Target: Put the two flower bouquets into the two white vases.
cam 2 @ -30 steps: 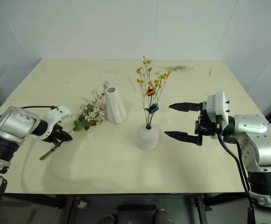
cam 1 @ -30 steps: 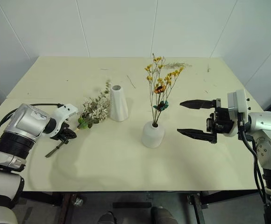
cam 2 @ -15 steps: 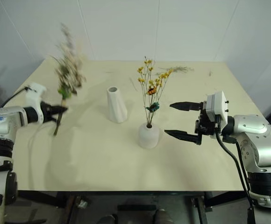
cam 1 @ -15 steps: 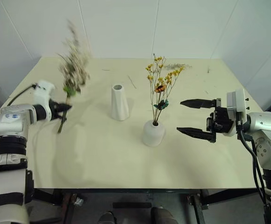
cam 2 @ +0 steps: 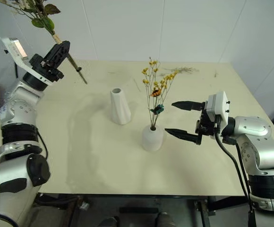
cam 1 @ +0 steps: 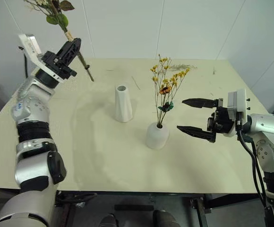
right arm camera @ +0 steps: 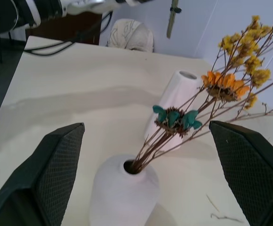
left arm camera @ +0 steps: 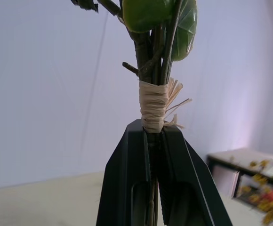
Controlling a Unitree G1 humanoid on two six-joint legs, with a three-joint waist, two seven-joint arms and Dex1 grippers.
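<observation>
the left gripper (cam 1: 70, 53) is pinched tight on the stems of the bushy bouquet (cam 1: 56, 10), just below its raffia binding (left arm camera: 154, 106), and holds it high above the worktop (cam 1: 99, 156), up and to the left of the tall vase (cam 1: 123, 103). the bouquet's long axis is tilted: blooms up and away to the left, cut stem ends (cam 1: 89, 75) pointing down and right, toward that vase. the tall vase stands upright and empty, its narrow mouth facing up. so the stems, as i judge it, must swing nearer to vertical and travel right and down to meet the mouth; the left arm is the nearer one and already has the bunch. right of the tall vase, the short round vase (cam 1: 157, 135) already carries the yellow bouquet (cam 1: 166, 82). further right, the right gripper (cam 1: 197, 117) hangs level with its fingers spread wide, holding nothing, just beside the short round vase.
</observation>
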